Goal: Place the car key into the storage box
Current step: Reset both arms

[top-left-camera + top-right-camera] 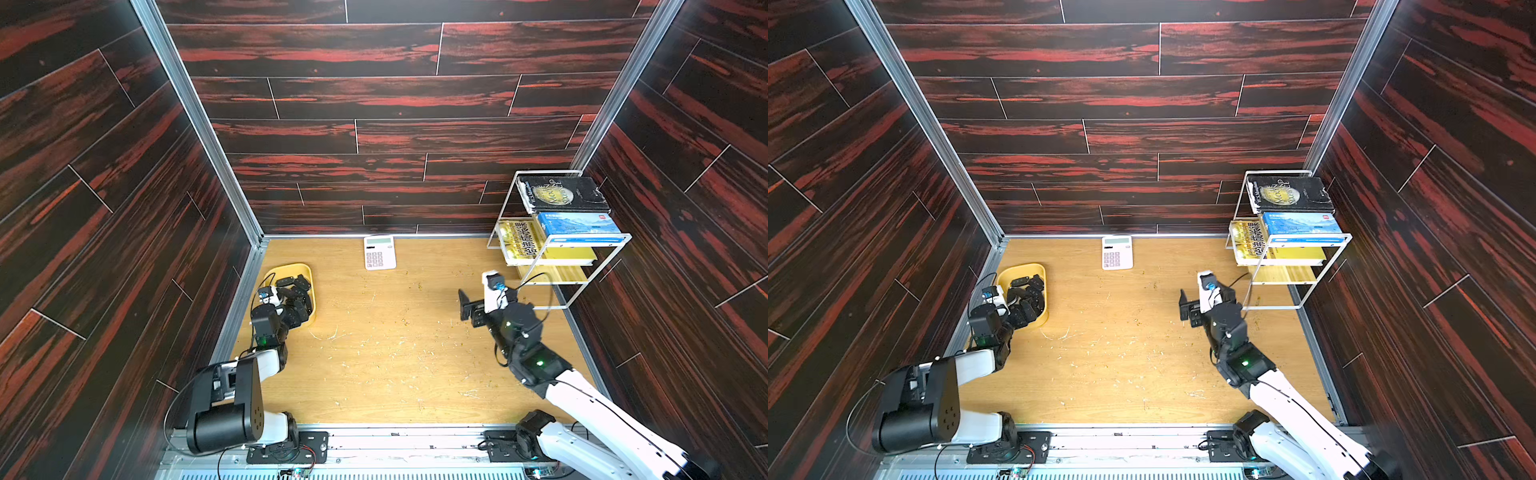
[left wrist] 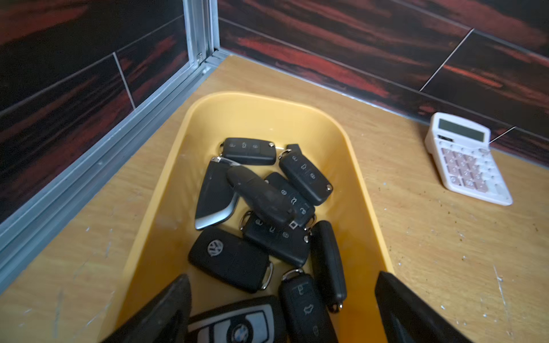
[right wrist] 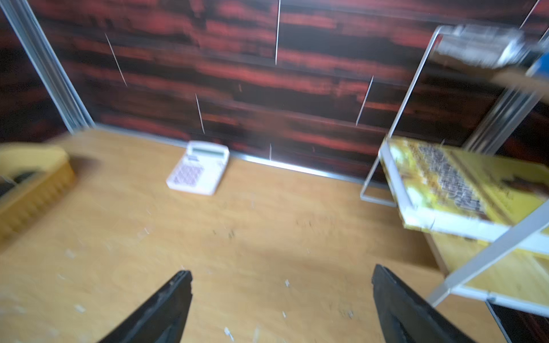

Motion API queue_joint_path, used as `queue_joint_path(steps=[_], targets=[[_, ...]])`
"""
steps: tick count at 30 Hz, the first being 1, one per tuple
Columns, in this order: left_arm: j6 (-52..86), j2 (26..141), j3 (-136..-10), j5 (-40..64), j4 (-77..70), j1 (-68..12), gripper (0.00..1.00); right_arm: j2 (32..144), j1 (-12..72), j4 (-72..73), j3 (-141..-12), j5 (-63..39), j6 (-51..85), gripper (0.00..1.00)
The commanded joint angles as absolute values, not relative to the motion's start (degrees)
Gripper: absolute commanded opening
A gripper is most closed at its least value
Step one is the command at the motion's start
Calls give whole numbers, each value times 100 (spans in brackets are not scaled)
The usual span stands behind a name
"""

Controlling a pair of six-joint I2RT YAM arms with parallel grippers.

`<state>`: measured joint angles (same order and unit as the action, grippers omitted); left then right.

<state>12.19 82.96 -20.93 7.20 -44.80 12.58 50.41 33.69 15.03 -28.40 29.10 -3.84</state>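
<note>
Left gripper (image 2: 283, 277) over BMW key (image 2: 234, 323)

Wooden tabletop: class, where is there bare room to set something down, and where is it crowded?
Free: the wide middle of the wooden tabletop, bordered by the shallow yellow plastic tray, the white calculator and the white wire book rack. Crowded: the tray, heaped with black car keys.

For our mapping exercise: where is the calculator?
In both top views the calculator lies by the back wall, storage box to its left, book rack to its right.
</note>
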Motion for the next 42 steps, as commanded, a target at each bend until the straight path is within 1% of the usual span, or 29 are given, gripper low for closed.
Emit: queue_joint_path(steps=[1,2,3,5,8,10,11,14,15,16,17,18,19,21,22,27,33,36,42], targets=[[1256,8758,-1751,754,-6399,1257,100,4984,3366,3803,-1909,3780,-997,98],[1286,8931,-1660,840,-6896,1257,100,5096,3335,4511,-1573,3950,-1271,99],[1215,8965,-1573,860,-7053,1239,100,5258,3238,4958,-1376,3997,-1375,99],[1118,9059,-1403,628,-7104,1134,100,5827,2839,5191,-1311,3741,-1390,99],[1246,9521,-1432,710,-7972,1149,100,6925,2225,5635,-1402,3643,-886,99],[1083,9229,-1524,769,-7160,1127,100,7644,2129,6962,-1167,3660,-991,98],[1064,9179,-1582,779,-6986,1132,100,7971,2127,7503,-1112,3642,-1151,99],[1123,9360,-1601,655,-7387,1099,100,8989,2118,8904,-994,3634,-1534,98],[1121,9360,-1591,659,-7368,1099,100,9392,2088,9718,-922,3806,-1623,99],[1093,9303,-1620,686,-7198,1092,100,9653,2069,10150,-903,4327,-1457,98],[1070,9290,-1669,672,-7111,1076,100,9767,1923,10366,-755,4148,-1151,99],[1055,9311,-1720,641,-7057,1060,100,9887,1653,10719,-554,3411,-1061,98],[1026,9284,-1746,640,-6955,1034,100,9772,1606,10332,-659,3173,-1061,99],[964,9256,-1837,598,-6750,991,100,9512,1567,9256,-981,3140,-941,99],[929,9234,-1891,574,-6611,959,100,9487,1472,9011,-1095,3084,-854,99],[861,9194,-1972,378,-6394,855,100,9471,1349,9241,-953,3067,-680,99],[779,9160,-2054,327,-6166,793,100,9461,1350,9050,-1059,3092,-694,99],[769,9156,-2065,289,-6126,779,100,9471,1371,8469,-1370,3540,-564,99],[765,9150,-2057,308,-6136,771,100,9480,1376,8567,-1327,3541,-580,98]])
